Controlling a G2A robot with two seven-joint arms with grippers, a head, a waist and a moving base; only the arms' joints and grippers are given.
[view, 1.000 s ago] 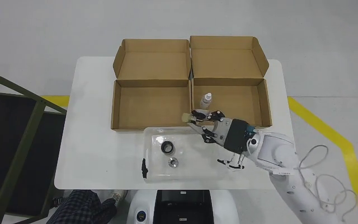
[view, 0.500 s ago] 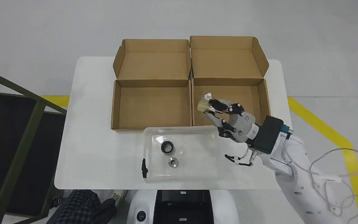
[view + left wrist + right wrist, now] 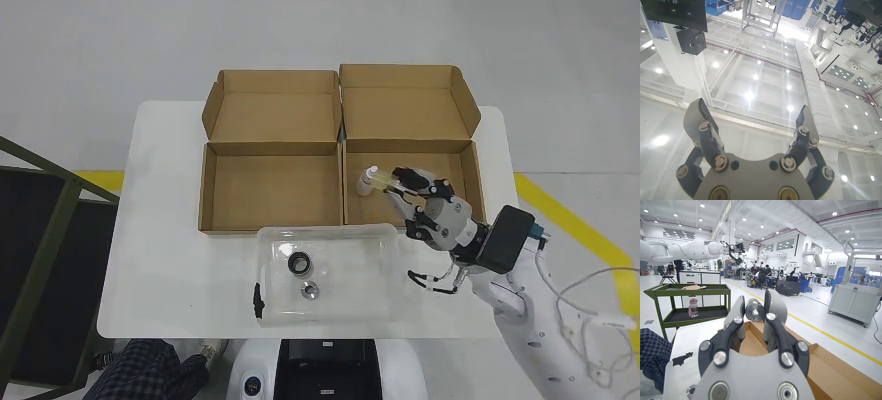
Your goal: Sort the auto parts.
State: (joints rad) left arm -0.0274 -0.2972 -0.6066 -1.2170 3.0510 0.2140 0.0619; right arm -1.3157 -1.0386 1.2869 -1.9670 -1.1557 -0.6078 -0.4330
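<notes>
Top view: the right tool (image 3: 398,181) is seen over the left part of the right cardboard box (image 3: 452,196), clenched on a small metal cylinder (image 3: 386,180), which is held above that box's floor. A small white bottle (image 3: 368,182) is found inside the same box, just beside the held cylinder and close to the wall shared with the left cardboard box (image 3: 270,192). Both boxes are set side by side at the far half of the white bench (image 3: 165,250), with their lids folded back. A clear plastic tray (image 3: 330,233) is placed just near of the boxes, its far rim close to their near walls. A black ring part (image 3: 299,265) and a small silver part (image 3: 310,290) are kept in the tray, well apart from the tool. A small black piece (image 3: 257,298) is seen at the tray's left edge. In the right wrist view the cylinder is shown end-on, pinched between the ribbed pads (image 3: 742,310). A green cart (image 3: 687,289) is seen beyond the bench, with a pink bottle (image 3: 693,309) on its lower shelf. The print on that bottle's label is too small to be read. A yellow line (image 3: 829,335) is painted along the floor. The left tool (image 3: 753,113) is pointed at the ceiling, spread wide and released, with nothing gripped.
</notes>
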